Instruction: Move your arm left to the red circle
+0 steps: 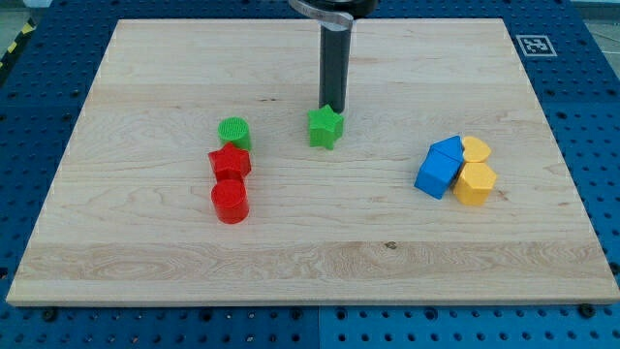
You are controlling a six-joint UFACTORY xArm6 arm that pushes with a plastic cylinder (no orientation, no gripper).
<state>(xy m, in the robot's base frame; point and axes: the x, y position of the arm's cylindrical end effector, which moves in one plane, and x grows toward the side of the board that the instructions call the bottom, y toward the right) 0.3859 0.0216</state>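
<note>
The red circle (231, 202) lies on the wooden board (310, 252) left of centre, at the lower end of a short column of blocks. Above it sits a red star-like block (231, 163), and above that a green circle (233, 132). My tip (332, 107) is at the upper edge of a green star (325, 127) near the board's middle, touching or almost touching it. The tip is well to the right of the red circle and higher in the view.
At the view's right sits a tight cluster: two blue blocks (440, 167), a yellow heart (476, 149) and a yellow hexagon (476, 183). A blue perforated table surrounds the board, with a fiducial marker (534, 44) at the top right.
</note>
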